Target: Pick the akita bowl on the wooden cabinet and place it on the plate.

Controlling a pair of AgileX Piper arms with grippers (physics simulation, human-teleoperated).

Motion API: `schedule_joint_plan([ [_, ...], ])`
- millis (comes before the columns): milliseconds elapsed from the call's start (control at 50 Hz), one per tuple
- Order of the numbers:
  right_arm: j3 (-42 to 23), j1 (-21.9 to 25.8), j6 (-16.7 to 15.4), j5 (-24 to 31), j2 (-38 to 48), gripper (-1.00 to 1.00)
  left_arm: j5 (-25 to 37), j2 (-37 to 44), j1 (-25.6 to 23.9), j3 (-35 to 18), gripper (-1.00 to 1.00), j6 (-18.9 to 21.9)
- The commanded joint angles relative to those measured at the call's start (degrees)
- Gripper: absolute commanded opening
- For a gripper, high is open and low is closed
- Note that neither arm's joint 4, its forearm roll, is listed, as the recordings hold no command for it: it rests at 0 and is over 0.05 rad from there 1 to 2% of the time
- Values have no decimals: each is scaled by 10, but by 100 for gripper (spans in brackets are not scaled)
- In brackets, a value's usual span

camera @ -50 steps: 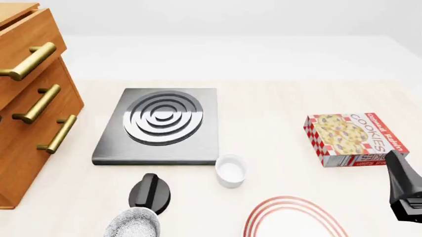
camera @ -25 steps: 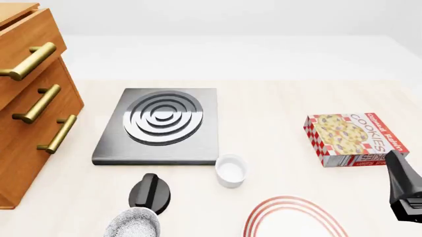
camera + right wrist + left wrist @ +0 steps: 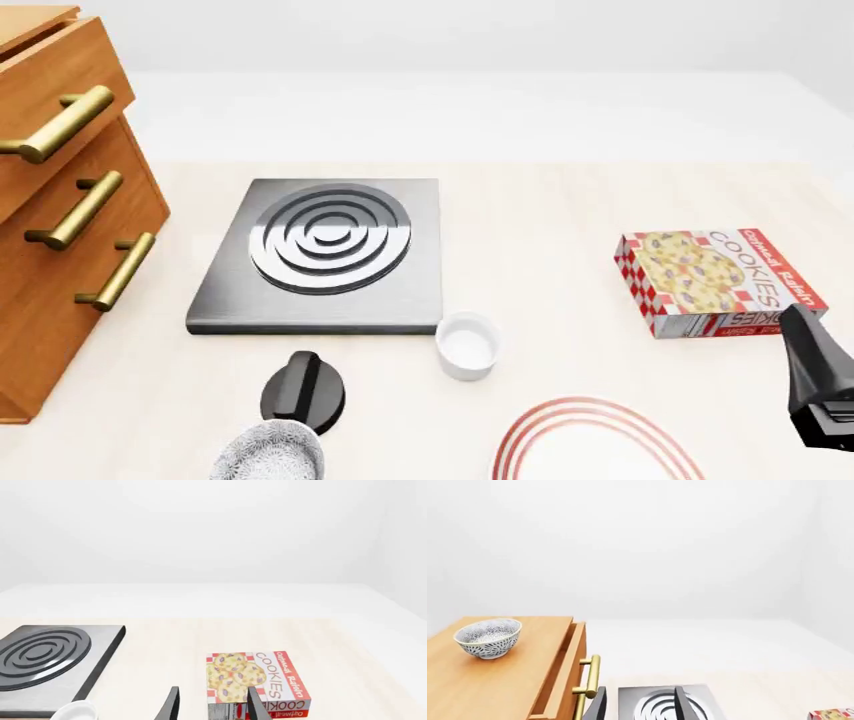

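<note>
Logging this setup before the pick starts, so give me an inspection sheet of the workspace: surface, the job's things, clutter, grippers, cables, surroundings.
Surface: light wood table, flat, nothing spilled.
Job's things: akita bowl upright on top of the wooden cabinet, untouched; plate at the near edge, partly out of frame, with no bowl on the part in view.
Clutter: stove slab mid-table; white cup just in front of it; cookie box on the right; second speckled bowl at the near edge beside a black knob-like object.
Grippers: left gripper open, holding nothing; right gripper open, holding nothing.
Cables: nothing seen.
Surroundings: plain white walls, nothing else seen.
</note>
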Motion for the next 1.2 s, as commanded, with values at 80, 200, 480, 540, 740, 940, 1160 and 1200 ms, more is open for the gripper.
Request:
schedule_joint_plan([
  [80,0,0,0,0,0,100,15,38,23,-55,100,-23],
  [200,0,0,0,0,0,100,30,57,34,-88,100,-40],
  [480,0,0,0,0,0,100,63,95,68,-135,100,-86],
  [540,0,0,0,0,0,100,68,106,74,-144,100,-99],
  [740,0,0,0,0,0,100,67,145,99,-176,100,-122],
  [940,0,0,0,0,0,100,65,160,111,-204,100,-127],
  [1160,0,0,0,0,0,100,72,178,132,-227,100,-141],
  [1200,0,0,0,0,0,100,74,185,139,-233,100,-145],
])
